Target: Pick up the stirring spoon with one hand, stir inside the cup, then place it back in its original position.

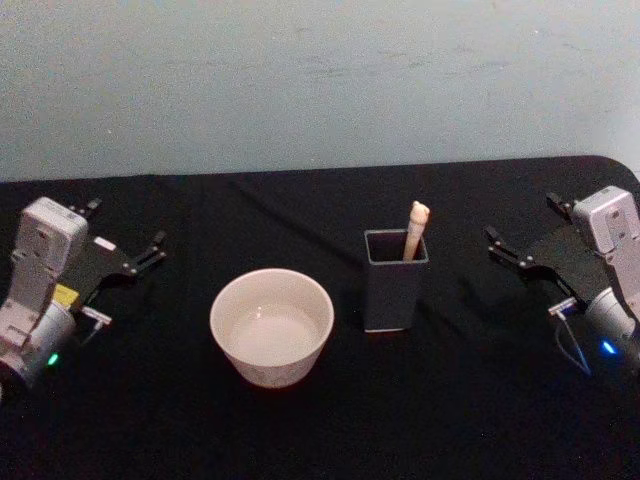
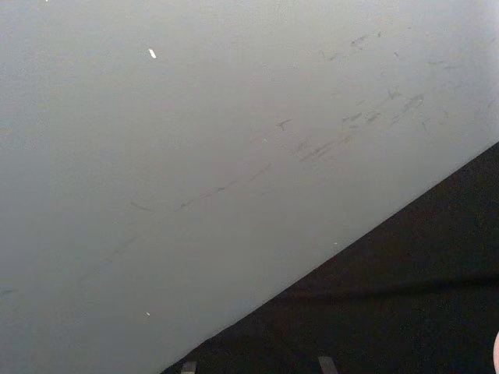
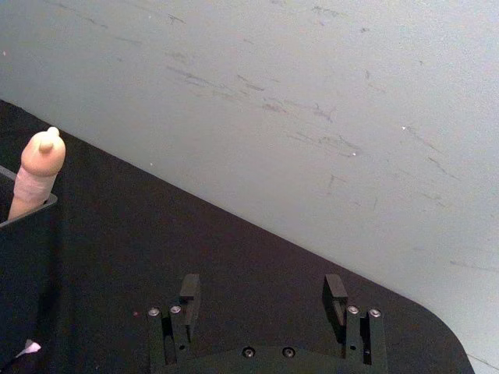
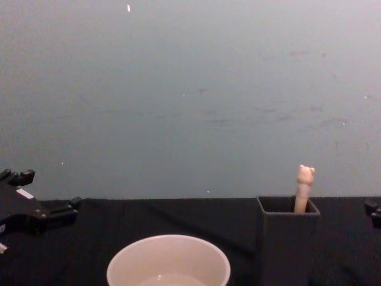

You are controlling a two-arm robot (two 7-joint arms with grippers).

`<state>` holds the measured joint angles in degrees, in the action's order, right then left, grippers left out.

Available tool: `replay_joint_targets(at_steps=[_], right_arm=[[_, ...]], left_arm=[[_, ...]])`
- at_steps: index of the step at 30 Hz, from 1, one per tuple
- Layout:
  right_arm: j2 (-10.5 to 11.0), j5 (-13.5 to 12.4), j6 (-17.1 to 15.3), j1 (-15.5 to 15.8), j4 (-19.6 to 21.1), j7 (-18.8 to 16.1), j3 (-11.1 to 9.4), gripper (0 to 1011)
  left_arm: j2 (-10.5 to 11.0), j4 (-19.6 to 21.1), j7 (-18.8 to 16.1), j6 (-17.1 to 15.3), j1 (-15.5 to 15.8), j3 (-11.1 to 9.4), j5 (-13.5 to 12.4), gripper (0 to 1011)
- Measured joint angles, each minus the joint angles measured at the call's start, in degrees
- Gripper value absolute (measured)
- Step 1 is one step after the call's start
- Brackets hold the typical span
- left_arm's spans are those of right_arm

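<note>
The stirring spoon stands in the dark grey square holder, with its beige bear-topped handle sticking out above the rim and its bowl hidden inside. Left of the holder sits the wide cream cup, and a little liquid shows in it. My left gripper rests open at the table's left side, well away from the cup. Off at the right side, my right gripper is also open and holds nothing. In the right wrist view its fingers stand wide apart, and the spoon handle shows farther off.
A black cloth covers the table. A pale grey-blue wall rises right behind the table's far edge. Bare cloth lies between each gripper and the two vessels, and along the front.
</note>
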<state>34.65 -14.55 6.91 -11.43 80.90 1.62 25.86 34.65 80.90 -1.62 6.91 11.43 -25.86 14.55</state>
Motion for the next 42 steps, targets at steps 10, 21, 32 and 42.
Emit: replay_joint_targets(at_steps=[10,21,32,42], right_arm=[[0.0,0.0,0.0,0.0,0.0,0.0,0.0,1002],[0.0,0.0,0.0,0.0,0.0,0.0,0.0,1002],[0.0,0.0,0.0,0.0,0.0,0.0,0.0,1002],[0.0,0.0,0.0,0.0,0.0,0.0,0.0,1002]], left_arm=[[0.0,0.0,0.0,0.0,0.0,0.0,0.0,1001],[0.0,0.0,0.0,0.0,0.0,0.0,0.0,1001],[0.0,0.0,0.0,0.0,0.0,0.0,0.0,1001],[0.0,0.0,0.0,0.0,0.0,0.0,0.0,1002]])
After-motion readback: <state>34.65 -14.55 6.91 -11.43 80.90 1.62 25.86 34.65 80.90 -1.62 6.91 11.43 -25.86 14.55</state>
